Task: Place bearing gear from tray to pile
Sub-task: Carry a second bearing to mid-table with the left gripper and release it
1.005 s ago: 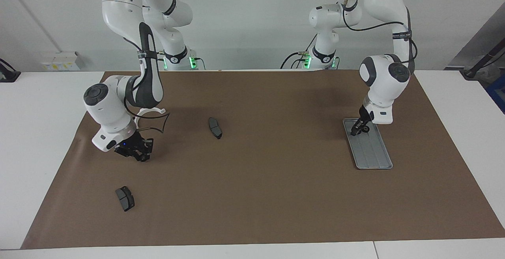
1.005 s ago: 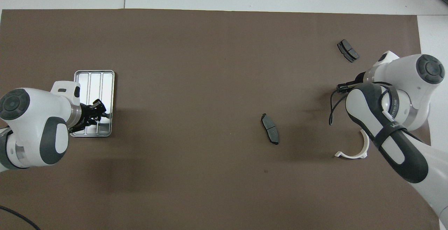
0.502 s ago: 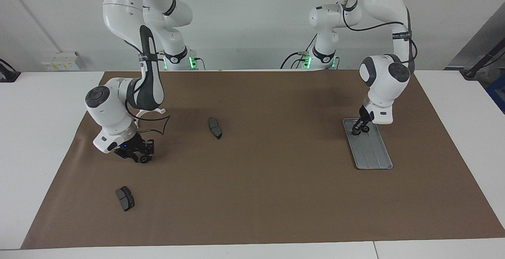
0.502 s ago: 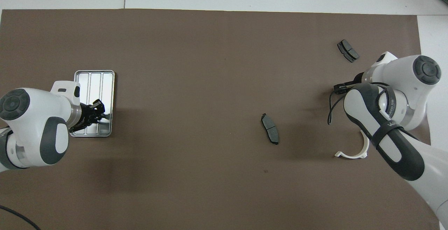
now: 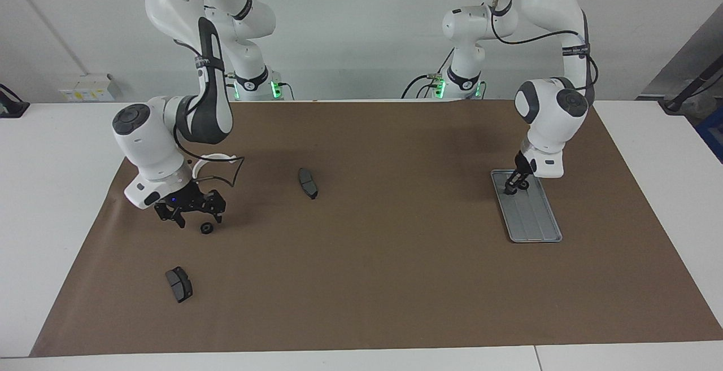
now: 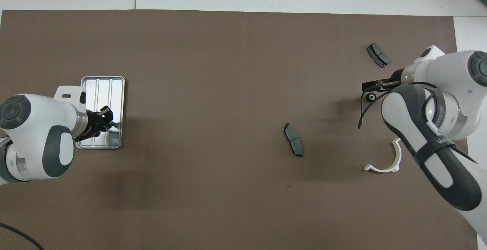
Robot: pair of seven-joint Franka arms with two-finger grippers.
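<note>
Left gripper (image 5: 510, 189) was clenched on a small gear in the tray (image 5: 534, 218); it should lift straight up. Right gripper (image 5: 189, 213), released, hung over another gear (image 5: 207, 228) in the pile.

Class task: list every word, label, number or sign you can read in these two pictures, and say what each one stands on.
No text can be read for certain.
Strap on the right arm: white letters, too blurred to read.
Band on the left arm: print too small to read.
Tray, brake pads, white bracket: no markings visible.
</note>
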